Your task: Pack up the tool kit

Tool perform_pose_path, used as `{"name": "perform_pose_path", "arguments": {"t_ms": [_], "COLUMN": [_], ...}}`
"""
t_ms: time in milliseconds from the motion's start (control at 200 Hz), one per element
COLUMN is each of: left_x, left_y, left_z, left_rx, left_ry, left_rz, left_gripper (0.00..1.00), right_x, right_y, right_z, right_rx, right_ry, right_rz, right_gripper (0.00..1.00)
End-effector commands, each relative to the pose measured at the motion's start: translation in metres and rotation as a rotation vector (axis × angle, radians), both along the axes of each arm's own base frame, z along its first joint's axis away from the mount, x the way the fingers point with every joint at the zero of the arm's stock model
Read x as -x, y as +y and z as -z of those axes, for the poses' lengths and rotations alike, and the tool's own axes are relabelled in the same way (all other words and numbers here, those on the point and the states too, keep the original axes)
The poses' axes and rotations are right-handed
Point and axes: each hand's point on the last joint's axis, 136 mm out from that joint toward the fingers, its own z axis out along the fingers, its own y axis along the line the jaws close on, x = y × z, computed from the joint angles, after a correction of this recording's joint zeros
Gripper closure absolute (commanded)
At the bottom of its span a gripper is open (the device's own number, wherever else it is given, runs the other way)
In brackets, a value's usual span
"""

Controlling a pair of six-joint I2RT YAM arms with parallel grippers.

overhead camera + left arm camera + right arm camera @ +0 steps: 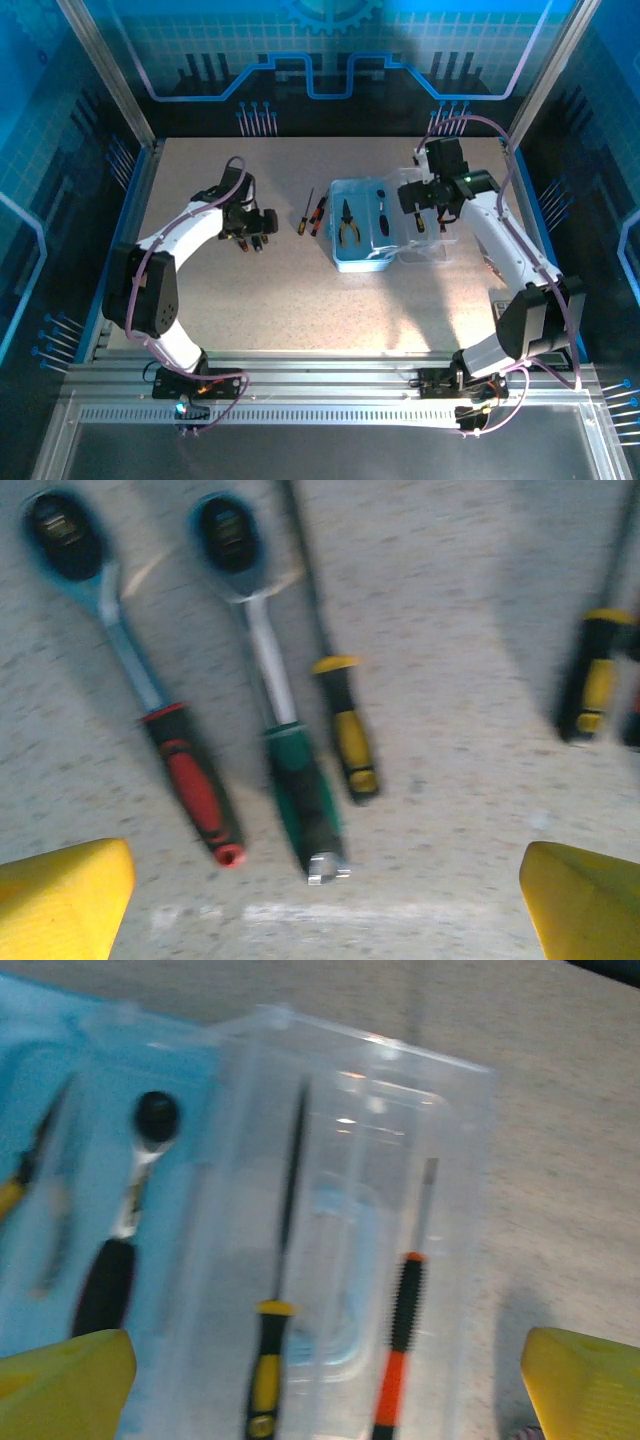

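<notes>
While both arms hang with jaws wide apart and nothing held, packing looks part done: pliers [348, 222] lie in the blue case [362, 262] mid-frame of the top view, its clear lid [440, 1160] open rightward beneath the right gripper [430, 212], two screwdrivers [268, 1360] showing there. Left gripper [252, 232] hovers over a yellow-handled screwdriver [345, 725] and two ratchets [190, 780] on the table [250, 300]; next, I'd say, it must drop and pinch another tool.

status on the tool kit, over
Left gripper, right gripper open, empty. Case open, pliers inside, two screwdrivers on lid. Red ratchet, green ratchet loose on table.
</notes>
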Motion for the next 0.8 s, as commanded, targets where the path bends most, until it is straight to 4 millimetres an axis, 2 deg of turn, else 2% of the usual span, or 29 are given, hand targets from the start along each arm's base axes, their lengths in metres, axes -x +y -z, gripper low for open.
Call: {"name": "perform_pose_path", "arguments": {"t_ms": [0,100,315,380,555,795], "left_x": [0.003,-0.004,-0.02,-0.025,-0.036,-0.042], "left_y": [0.04,0.056,0.072,0.074,0.08,0.081], "left_z": [0.016,0.026,0.046,0.048,0.046,0.059], "left_rx": [-0.05,-0.018,-0.012,0.015,0.021,0.013], "left_ry": [0.023,0.021,0.053,0.061,0.06,0.124], "left_rz": [-0.145,-0.208,-0.255,-0.264,-0.273,-0.247], "left_gripper": [0.02,0.08,0.15,0.21,0.24,0.29], "right_x": [0.01,0.011,0.013,0.014,0.015,0.015], "right_y": [0.032,0.043,0.058,0.061,0.064,0.065], "right_z": [0.007,0.015,0.024,0.026,0.027,0.026], "right_rx": [-0.079,-0.079,-0.096,-0.096,-0.101,-0.103], "right_ry": [0.027,0.049,0.071,0.076,0.082,0.081], "right_rz": [-0.1,-0.125,-0.156,-0.162,-0.17,-0.176], "right_gripper": [0.0,0.0,0.0,0.0,0.0,0.0]}}
